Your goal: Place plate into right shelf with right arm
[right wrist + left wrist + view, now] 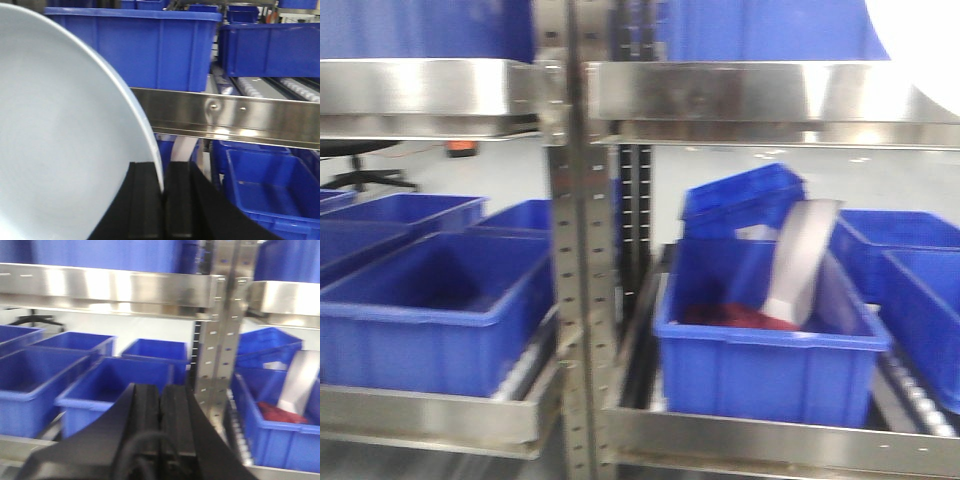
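Now | right fingers [145, 200] pinched on plate [60, 150] rim, plate up-left | left fingers [146, 412] closed, empty

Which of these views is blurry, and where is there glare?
Front view: blurred throughout, with a blown-out white patch at top right, probably the plate, and glare on the right shelf lip. Left wrist view: also soft, even the left gripper. Right wrist view: sharpest; only a small highlight on the steel lip.
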